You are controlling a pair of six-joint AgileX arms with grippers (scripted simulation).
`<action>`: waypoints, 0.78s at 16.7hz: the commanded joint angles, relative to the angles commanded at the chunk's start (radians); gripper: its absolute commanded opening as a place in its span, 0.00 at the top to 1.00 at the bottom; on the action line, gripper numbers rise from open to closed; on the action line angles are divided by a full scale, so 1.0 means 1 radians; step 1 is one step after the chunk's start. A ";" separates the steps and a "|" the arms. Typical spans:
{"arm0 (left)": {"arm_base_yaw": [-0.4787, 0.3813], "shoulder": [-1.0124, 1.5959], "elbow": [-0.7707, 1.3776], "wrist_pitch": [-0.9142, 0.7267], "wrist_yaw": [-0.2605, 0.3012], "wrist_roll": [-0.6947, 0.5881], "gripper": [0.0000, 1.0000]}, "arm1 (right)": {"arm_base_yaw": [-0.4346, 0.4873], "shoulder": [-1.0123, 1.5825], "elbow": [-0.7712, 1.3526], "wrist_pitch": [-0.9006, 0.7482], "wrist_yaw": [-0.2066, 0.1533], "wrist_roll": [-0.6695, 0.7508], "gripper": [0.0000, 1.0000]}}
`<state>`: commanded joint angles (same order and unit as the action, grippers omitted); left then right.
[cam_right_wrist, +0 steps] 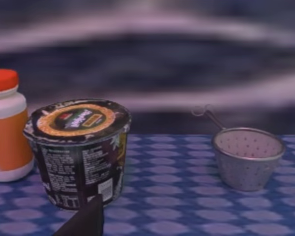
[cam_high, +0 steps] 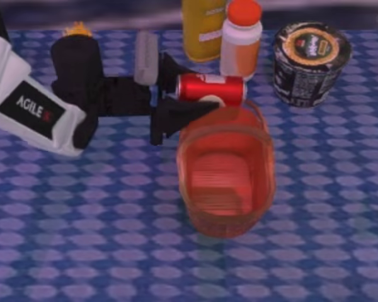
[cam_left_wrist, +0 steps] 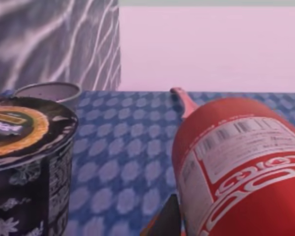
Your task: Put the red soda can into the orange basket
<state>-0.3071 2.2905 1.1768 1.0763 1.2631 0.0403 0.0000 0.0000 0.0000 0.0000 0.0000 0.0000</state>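
My left gripper (cam_high: 195, 92) is shut on the red soda can (cam_high: 211, 90), one black finger on each side of it. The can lies on its side and is held over the far rim of the orange basket (cam_high: 265, 157), next to the basket's arched handle. The basket stands at the table's middle with nothing inside. In the left wrist view the can (cam_left_wrist: 236, 172) fills the near side, with one dark finger (cam_left_wrist: 169, 219) against it. My right arm is out of the top view; its wrist view shows a single dark finger (cam_right_wrist: 86, 219) low at the edge, set wide.
Behind the can stand a yellow bottle (cam_high: 205, 28) and a white bottle with an orange cap (cam_high: 240, 38). A black cup-noodle tub (cam_high: 310, 60) stands at the back right. A small metal strainer (cam_right_wrist: 248, 157) sits farther off. Yellow fries (cam_high: 77, 29) peek from behind my left arm.
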 joint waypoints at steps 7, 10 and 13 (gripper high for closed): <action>0.000 0.002 -0.001 0.002 0.000 0.000 0.77 | 0.000 0.000 0.000 0.000 0.000 0.000 0.00; 0.000 0.002 -0.001 0.002 0.000 0.000 0.55 | 0.000 0.000 0.000 0.000 0.000 0.000 0.00; 0.000 0.002 -0.001 0.002 0.000 0.000 0.32 | 0.000 0.000 0.000 0.000 0.000 0.000 0.00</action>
<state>-0.3069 2.2923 1.1759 1.0785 1.2629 0.0403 0.0000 0.0000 0.0000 0.0000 0.0000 0.0000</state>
